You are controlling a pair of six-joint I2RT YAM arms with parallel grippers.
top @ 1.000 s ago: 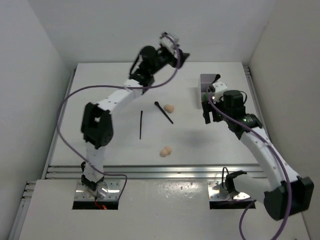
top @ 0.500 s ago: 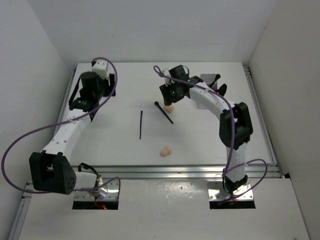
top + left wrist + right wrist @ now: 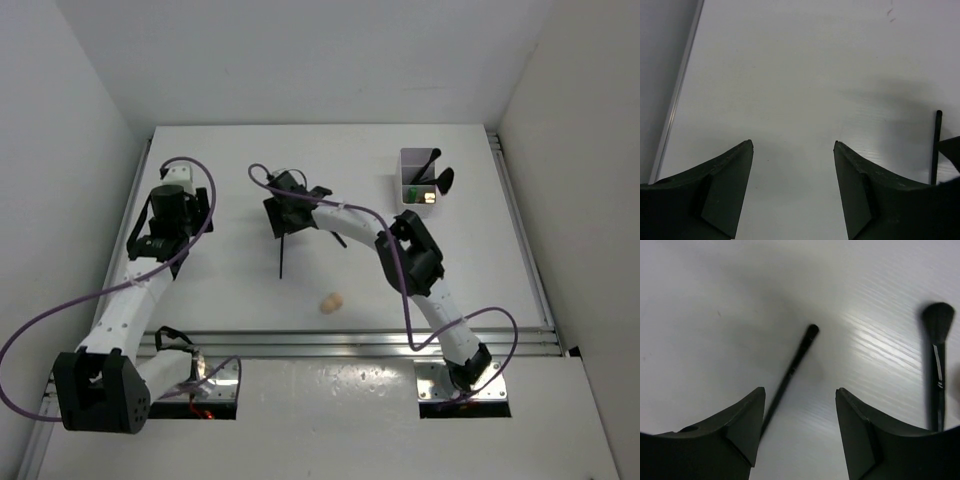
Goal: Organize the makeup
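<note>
Right gripper [image 3: 800, 391] hovers, fingers apart, over the thin black stick [image 3: 791, 367] lying flat on the table [image 3: 700, 315], brush [image 3: 937, 360] near on one side. I'd drop straight, centre on the shaft, pinch low so it can't roll. Left gripper [image 3: 792, 145] spread, holding nothing.

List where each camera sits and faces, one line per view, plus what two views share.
Top external: above and behind the bases, looking down on the table; both arms show.
Left wrist: on the left arm, looking down past the open left gripper at table.
Right wrist: on the right arm, looking down past the open right gripper at a stick and brush.
Shared: both wrist views show the stick.
</note>
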